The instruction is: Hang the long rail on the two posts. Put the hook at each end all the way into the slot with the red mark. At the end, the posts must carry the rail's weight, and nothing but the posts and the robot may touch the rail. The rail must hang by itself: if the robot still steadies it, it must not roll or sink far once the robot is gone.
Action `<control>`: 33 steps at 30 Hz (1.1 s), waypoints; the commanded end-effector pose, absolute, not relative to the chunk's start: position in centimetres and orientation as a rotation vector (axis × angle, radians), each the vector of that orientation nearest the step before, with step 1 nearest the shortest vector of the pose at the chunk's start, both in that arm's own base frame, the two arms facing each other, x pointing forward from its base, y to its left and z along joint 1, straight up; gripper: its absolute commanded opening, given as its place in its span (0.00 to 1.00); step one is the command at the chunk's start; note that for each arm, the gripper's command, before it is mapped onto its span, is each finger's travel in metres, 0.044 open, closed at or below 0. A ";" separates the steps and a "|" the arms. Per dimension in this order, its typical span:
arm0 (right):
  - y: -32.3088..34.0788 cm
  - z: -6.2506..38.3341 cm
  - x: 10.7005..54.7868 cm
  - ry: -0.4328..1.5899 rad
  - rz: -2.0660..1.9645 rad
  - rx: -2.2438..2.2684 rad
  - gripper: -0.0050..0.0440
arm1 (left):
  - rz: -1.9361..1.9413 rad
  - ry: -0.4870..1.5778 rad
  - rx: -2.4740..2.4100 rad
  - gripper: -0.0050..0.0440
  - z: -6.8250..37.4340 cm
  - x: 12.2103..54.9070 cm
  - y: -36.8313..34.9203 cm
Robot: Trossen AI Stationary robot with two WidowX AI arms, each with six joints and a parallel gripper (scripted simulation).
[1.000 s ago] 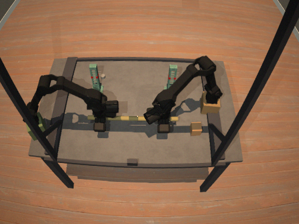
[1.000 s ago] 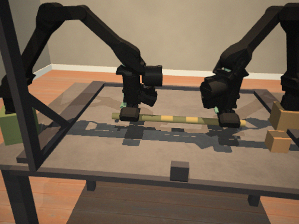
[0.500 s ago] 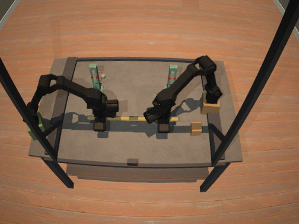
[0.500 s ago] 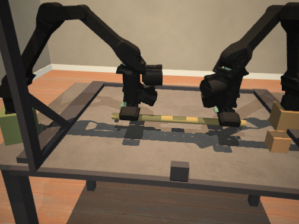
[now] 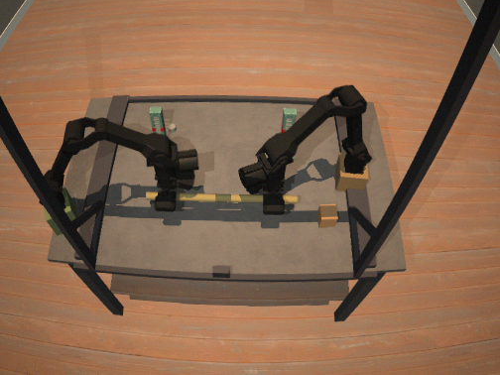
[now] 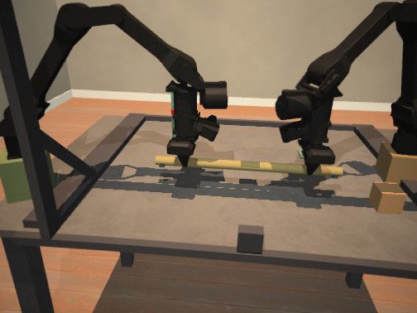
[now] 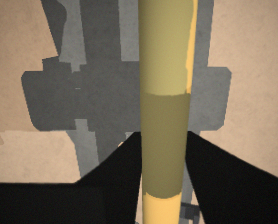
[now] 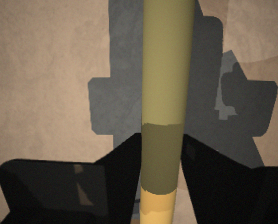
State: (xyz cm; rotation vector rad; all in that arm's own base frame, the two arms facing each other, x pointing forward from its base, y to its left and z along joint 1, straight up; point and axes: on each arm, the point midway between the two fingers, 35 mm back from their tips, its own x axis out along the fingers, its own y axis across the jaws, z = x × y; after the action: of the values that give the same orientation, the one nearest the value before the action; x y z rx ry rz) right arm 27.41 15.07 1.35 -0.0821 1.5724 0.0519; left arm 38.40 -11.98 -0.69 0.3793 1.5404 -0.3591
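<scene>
Nearest, at the front edge of the grey tabletop [image 5: 179,247] [image 6: 165,223], stands a small dark block [image 5: 221,271] [image 6: 250,239], with a small orange box [image 5: 327,215] [image 6: 387,198] farther back near the right arm's side. Beyond the dark block, the long yellow-and-olive rail [image 5: 240,198] [image 6: 232,164] [image 7: 165,60] [image 8: 165,60] is held nearly level above the tabletop, the left gripper [image 5: 165,199] [image 6: 184,164] [image 7: 162,138] and right gripper [image 5: 274,202] [image 6: 310,170] [image 8: 160,139] each pinching it a little in from an end. Farthest back, well apart from the rail, stand two green posts with red marks, one on the left arm's side [image 5: 157,118] [image 6: 173,123], the other on the right arm's side [image 5: 289,117] [image 6: 301,154], partly hidden.
</scene>
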 end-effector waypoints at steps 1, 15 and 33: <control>15.0 2.4 27.5 1.548 0.135 -0.009 0.00 | -0.422 1.524 0.312 0.00 0.8 39.2 -11.8; 14.5 2.4 27.5 1.546 0.289 0.145 0.00 | -0.578 1.559 0.167 0.00 0.8 39.5 -11.2; 14.3 2.3 27.6 1.541 0.363 0.219 0.00 | -0.655 1.573 0.094 0.00 0.7 39.6 -10.9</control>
State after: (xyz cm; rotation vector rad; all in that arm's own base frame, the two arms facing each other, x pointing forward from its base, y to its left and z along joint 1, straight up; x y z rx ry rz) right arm 27.49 14.08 1.29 0.2127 1.5700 0.3396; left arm 38.94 -10.93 -0.52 0.0974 1.6066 -0.6485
